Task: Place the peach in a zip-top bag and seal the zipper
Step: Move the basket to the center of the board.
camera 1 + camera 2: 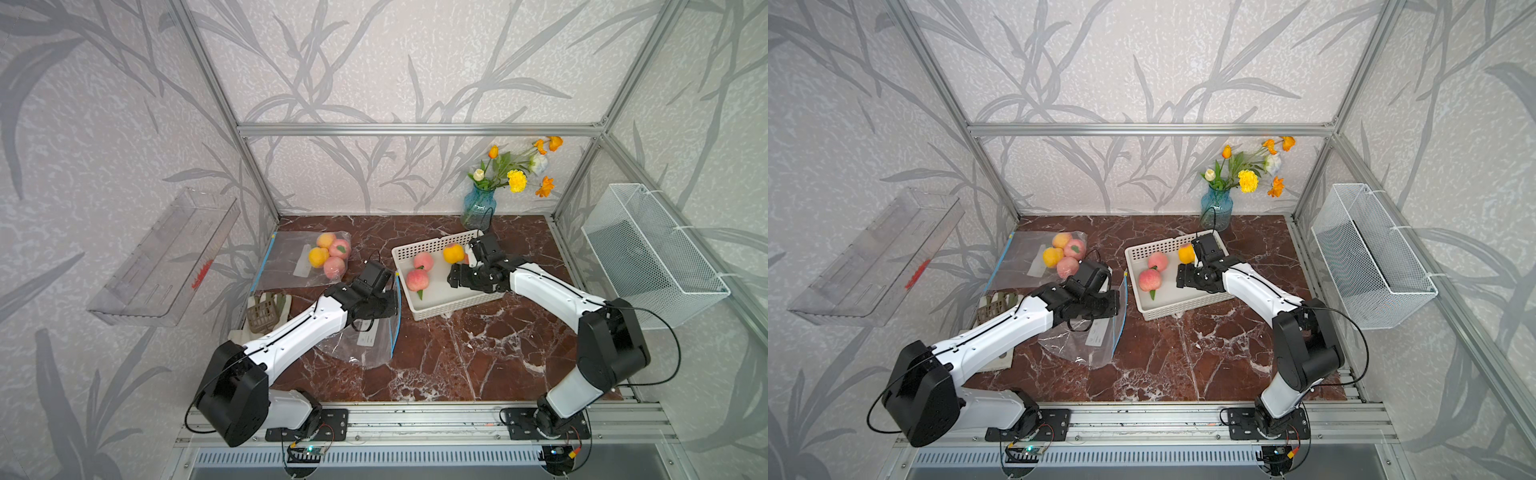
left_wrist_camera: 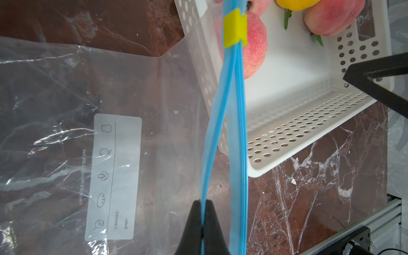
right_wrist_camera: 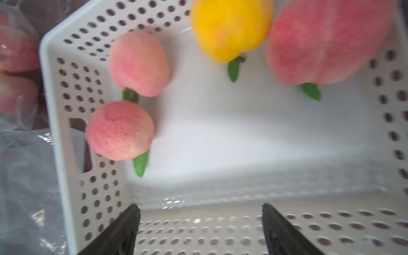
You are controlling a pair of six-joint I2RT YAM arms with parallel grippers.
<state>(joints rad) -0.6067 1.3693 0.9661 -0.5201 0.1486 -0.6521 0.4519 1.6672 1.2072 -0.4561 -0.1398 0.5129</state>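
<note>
In the white basket, middle right on the counter, lie the peaches. The near pink peach is roundish, with its stem end and green leaf pointing to the near side. The far pink peach sits just beside it, and the yellow peach lies to their right.

The right wrist view adds a fourth peach, pink and just beside the yellow one, which the top views hide behind the arm. In that view all the leaves turn toward the right tool. It hangs over the basket's bare floor with jaws wide apart and nothing between them.

Left of the basket, the left tool is clamped on the zip-top bag, pinching one blue zipper strip. The zipper's long axis runs near to far, with the mouth facing right toward the basket.

Only the left wrist view shows the two strips parted, meeting again at the yellow slider at the far end.

At far left lies a second bag holding four peaches.
</note>
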